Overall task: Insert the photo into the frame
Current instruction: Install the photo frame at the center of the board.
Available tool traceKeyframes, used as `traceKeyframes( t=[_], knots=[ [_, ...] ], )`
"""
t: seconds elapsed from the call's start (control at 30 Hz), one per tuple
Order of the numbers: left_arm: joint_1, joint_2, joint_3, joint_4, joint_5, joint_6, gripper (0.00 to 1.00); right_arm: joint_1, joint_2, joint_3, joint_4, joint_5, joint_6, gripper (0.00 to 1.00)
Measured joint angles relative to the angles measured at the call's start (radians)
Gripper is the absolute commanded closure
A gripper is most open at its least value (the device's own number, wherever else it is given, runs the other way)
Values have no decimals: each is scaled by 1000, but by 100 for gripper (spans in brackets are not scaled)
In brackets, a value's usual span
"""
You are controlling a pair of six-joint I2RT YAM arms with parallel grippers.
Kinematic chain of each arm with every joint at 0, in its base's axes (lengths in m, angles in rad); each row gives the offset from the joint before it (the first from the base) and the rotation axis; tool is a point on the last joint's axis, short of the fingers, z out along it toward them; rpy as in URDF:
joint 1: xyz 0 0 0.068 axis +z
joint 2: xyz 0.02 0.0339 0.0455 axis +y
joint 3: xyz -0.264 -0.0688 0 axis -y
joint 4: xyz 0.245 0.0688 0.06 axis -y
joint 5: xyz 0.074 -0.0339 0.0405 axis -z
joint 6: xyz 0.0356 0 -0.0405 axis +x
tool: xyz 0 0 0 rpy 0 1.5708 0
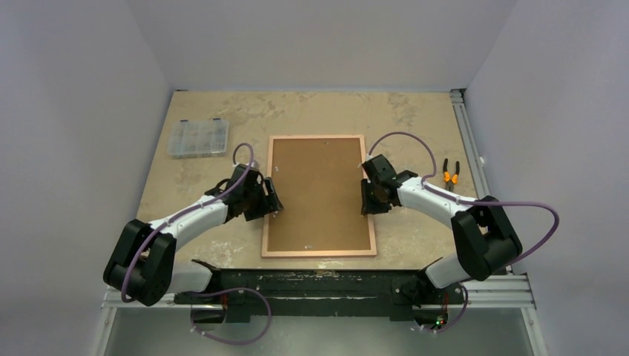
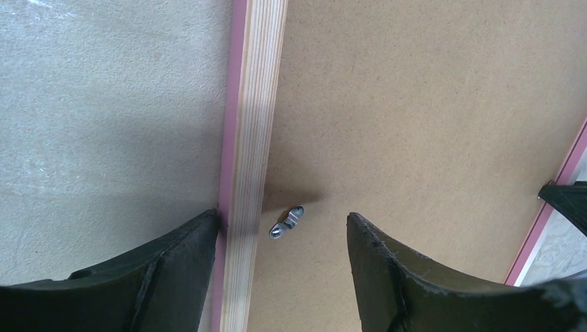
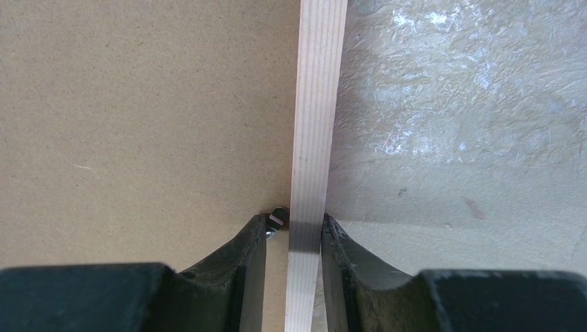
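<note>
Frame (image 1: pixel 317 137) lies flat, back side up, mid-table (image 1: pixel 415 119), long sides running away from the arm bases, brown backing board (image 1: pixel 319 194) sitting inside its rails. Left gripper (image 1: pixel 273 199) is at the frame's left rail about halfway along; in the left wrist view the gripper (image 2: pixel 282 220) is spread wide, one finger outside the pale wood rail (image 2: pixel 253 138), the other over the backing board (image 2: pixel 415 138), with a small metal clip (image 2: pixel 286 223) on the board between them, just beside the rail. Right gripper (image 1: pixel 366 196) is at the right rail; in the right wrist view the gripper (image 3: pixel 292 220) is narrowed around the rail (image 3: pixel 315 104), outer finger against the wood, a thin strip of board showing on the inner side, so firm grip or not: cannot tell. A second small clip (image 3: pixel 277 218) sits at the inner fingertip. Clear compartment box (image 1: pixel 197 138) far left, orange-handled pliers (image 1: pixel 449 172) far right.
</note>
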Motion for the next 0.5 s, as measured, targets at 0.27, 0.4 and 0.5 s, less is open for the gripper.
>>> traceKeyframes(
  t=[0.27,0.4,0.5],
  knots=[
    [-5,0,8,-26,-5,10,34,0,-22,-21,28,-12,11,37],
    [-5,1,10,-30,-4,17,34,12,-41,-29,50,-33,24,30],
    [-5,5,13,-30,-4,21,34,15,-49,-28,58,-30,26,34]
  ],
)
